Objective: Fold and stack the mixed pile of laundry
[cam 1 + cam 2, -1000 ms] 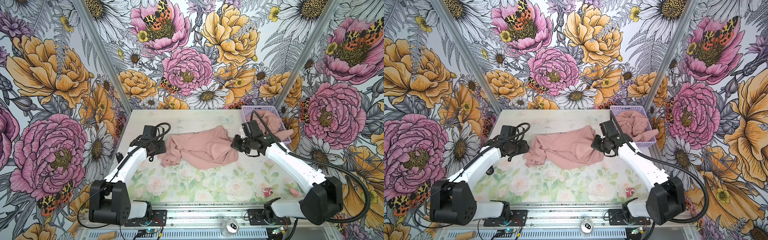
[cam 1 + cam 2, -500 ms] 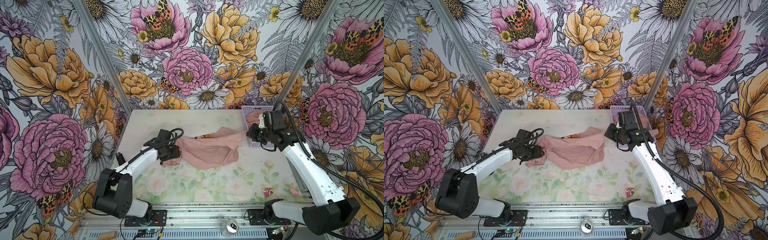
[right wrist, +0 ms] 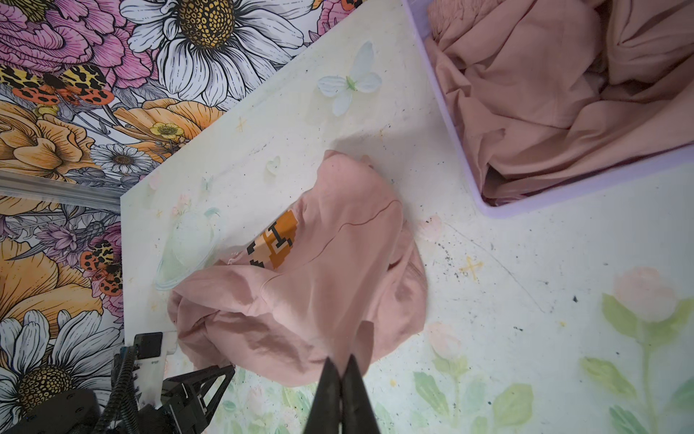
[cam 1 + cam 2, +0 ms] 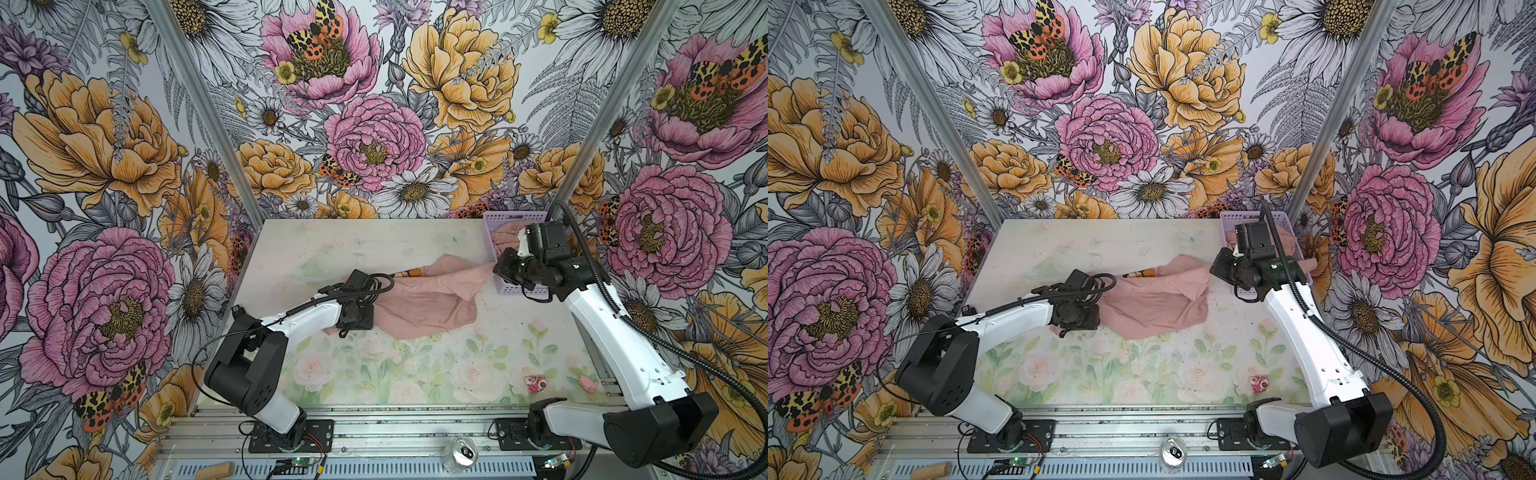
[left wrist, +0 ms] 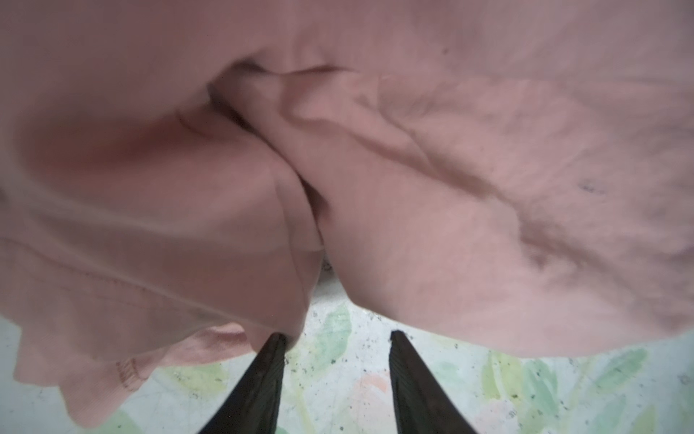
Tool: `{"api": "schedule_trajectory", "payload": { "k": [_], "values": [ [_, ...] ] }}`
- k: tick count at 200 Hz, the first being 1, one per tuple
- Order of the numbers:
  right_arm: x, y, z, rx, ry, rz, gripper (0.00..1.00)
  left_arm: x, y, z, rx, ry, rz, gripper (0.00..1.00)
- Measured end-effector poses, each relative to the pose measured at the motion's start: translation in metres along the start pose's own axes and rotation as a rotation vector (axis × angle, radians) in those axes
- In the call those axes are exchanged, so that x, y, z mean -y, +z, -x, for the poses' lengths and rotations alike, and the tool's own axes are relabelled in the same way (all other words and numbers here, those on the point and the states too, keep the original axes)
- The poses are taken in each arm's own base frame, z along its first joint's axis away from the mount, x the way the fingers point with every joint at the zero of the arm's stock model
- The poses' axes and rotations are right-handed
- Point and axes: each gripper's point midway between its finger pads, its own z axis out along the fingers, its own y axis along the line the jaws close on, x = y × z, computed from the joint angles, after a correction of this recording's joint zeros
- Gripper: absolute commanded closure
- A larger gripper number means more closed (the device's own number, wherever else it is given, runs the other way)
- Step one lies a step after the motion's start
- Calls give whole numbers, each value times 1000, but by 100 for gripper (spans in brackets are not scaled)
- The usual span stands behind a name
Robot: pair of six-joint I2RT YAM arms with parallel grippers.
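Observation:
A dusty-pink T-shirt with an orange pixel print lies crumpled mid-table. My right gripper is shut on a pinch of its cloth; in both top views that gripper holds the shirt's right edge raised beside the basket. My left gripper stands open at the shirt's left hem, one fingertip touching the cloth and only bare table between the jaws. In a top view the left gripper partly hides the fabric. A second pink garment fills the basket.
The lavender basket stands at the table's back right corner against the wall. A drinks can sits on the front rail. Floral walls close in the table on three sides.
My right gripper has drawn back to the right toward the basket, pulling the shirt's edge up with it. The left gripper has slid right to the shirt's left hem. The shirt is more bunched.

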Motion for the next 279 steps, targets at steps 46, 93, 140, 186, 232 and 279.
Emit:
{"api": "schedule_trajectory", "payload": {
  "k": [46, 93, 140, 186, 232, 279],
  "values": [
    [0, 0, 0, 1, 1, -1, 100, -3, 5, -2, -3, 59, 115, 65],
    [2, 0, 1, 3, 5, -3, 100, -16, 5, 6, 17, 67, 205, 72],
    [2, 0, 1, 3, 5, -4, 100, -19, 6, 13, 23, 95, 240, 91],
    [2, 0, 2, 4, 4, -3, 100, -22, 3, 9, 7, 100, 253, 100],
    [1, -5, 17, 34, -5, -11, 100, -23, -67, 25, 131, 140, 206, 100],
    [-21, -42, 78, 194, -38, 28, 100, -47, -180, 83, 396, 120, 176, 100]
  ]
}}
